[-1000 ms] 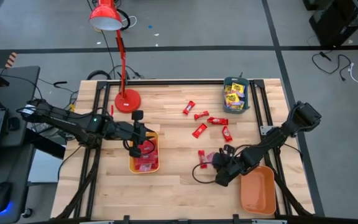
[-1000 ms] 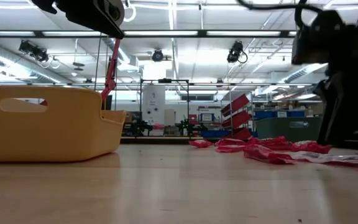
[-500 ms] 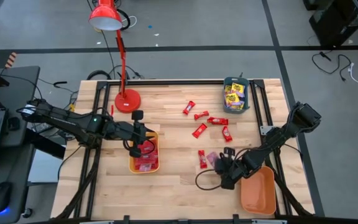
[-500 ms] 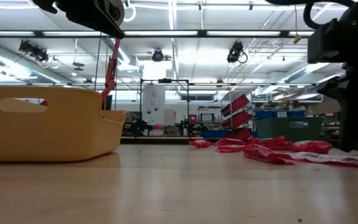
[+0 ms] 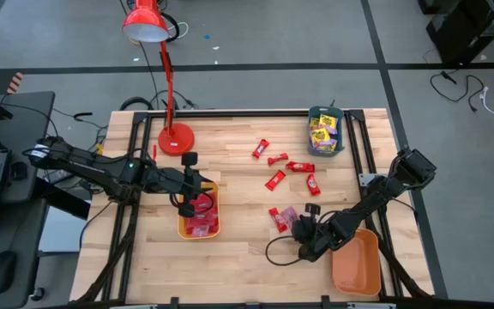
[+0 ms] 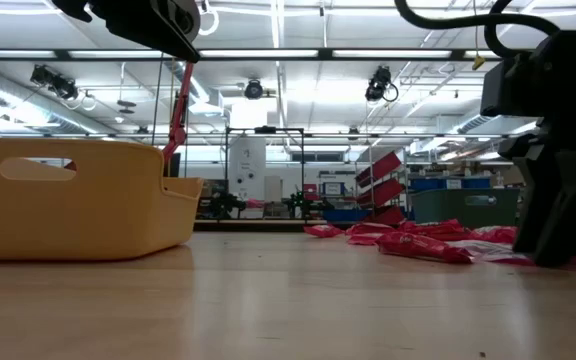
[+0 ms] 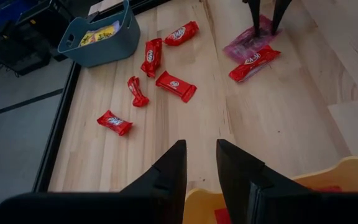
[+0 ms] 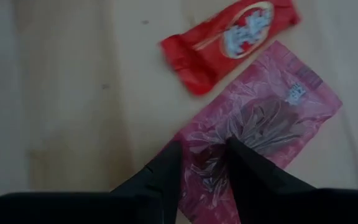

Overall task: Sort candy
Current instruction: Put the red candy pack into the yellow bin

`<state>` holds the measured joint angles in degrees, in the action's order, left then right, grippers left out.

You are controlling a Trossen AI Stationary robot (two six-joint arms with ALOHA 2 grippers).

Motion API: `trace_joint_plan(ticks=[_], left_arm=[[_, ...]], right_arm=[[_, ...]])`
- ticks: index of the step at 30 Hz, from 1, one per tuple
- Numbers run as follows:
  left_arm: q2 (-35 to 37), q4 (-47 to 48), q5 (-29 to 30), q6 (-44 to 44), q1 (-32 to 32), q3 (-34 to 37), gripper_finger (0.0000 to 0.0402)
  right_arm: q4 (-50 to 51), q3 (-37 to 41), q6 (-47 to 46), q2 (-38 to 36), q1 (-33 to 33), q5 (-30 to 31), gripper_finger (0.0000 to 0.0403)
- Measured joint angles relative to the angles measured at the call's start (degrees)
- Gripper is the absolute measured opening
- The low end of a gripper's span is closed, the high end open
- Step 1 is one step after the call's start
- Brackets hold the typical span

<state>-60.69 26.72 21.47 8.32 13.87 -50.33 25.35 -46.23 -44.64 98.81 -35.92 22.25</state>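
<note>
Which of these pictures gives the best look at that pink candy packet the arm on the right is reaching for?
The right wrist view: the pink packet fills the picture, with the right gripper pressing on it beside a red candy bar. The left wrist view shows it small and far off; the high view only a pink speck; the low view hardly at all.

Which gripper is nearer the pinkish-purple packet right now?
Right. The right gripper has its fingertips down on the pinkish-purple packet; the left gripper hangs over the yellow tray, well across the table.
</note>
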Motion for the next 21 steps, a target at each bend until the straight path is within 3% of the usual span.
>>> trace_joint_plan(ticks=[5, 14, 21], left_arm=[[0.0, 0.0, 0.0, 0.0, 0.0, 0.0, 0.0090], [0.0, -0.1, 0.3, 0.0, 0.0, 0.0, 0.0090], [-0.4, -1.5, 0.3, 0.2, 0.0, 0.0, 0.0090]], right_arm=[[1.6, 0.3, -0.4, -0.2, 0.5, 2.9, 0.0107], [1.9, 0.4, -0.1, -0.3, 1.2, 3.2, 0.0010], [1.6, 0.8, -2.3, -4.2, 2.1, 3.0, 0.0003]])
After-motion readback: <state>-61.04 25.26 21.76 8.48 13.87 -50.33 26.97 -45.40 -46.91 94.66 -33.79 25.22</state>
